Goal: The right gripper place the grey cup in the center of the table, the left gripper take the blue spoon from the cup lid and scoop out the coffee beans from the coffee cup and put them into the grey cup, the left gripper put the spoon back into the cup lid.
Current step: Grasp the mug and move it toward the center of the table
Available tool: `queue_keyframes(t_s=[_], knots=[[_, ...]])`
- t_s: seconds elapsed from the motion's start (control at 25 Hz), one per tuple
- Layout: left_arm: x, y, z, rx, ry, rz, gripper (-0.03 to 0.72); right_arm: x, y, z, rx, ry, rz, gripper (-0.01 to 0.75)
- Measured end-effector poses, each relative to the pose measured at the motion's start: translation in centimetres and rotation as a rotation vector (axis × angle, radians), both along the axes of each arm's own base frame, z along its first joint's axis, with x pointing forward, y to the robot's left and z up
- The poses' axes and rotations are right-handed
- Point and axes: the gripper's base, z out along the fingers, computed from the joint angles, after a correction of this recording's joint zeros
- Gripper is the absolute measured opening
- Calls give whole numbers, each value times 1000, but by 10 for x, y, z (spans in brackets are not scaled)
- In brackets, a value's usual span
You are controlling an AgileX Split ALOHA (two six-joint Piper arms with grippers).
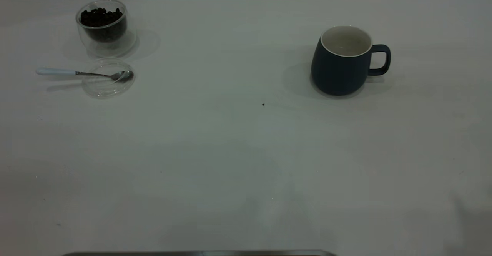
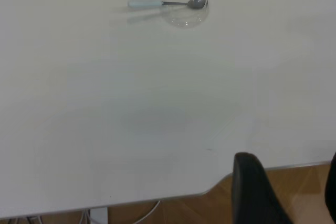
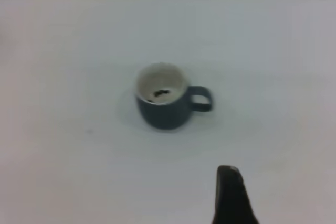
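Table [image 1: 230, 163] off-white, seen from exterior view; neither arm in that shot. Grey cup [image 1: 340, 62] upright at roughly 2 o'clock from table centre, handle toward 3 o'clock, white interior showing. A few dark bits at its bottom in right wrist view, blurred, could not tell what. Coffee cup [image 1: 103, 27] at about 10 o'clock, near far-left of table, upright, holding coffee beans [image 1: 100, 17] heaped dark inside the glass. Cup lid [image 1: 108, 78] just at 6 o'clock of coffee cup, flat on table, close beside it; touching or not, could not tell. Blue spoon [image 1: 82, 73] laid across lid: metal bowl resting inside lid at its 3 o'clock side, pale handle sticking out over rim toward 9 o'clock, past lid edge. Small dark speck [image 1: 263, 104] alone on table near centre.

Left claw [image 2: 294, 195]: two black fingers [image 2: 257, 192] visible in left wrist view, apart, holding nothing, hung past near table edge, well away from spoon and lid. Right claw [image 3: 231, 195]: only one black finger in right wrist view, well apart from grey cup, over bare table; apart or together, could not tell.
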Motion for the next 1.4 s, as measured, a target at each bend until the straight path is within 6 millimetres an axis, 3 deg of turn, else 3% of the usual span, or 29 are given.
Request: queue_keyframes(t_s=[0.28,0.6,1.0,1.4], knots=[[0,0,0,0,0,0,405,75,11,-17,58,73,58,453],[0,0,0,0,0,0,405,143,21,-80,76,298,136,453],[0,0,0,0,0,0,405,224,29,-158,57,457,219,453],[0,0,0,1,0,-1,405,284,36,-209,86,497,266,453]])
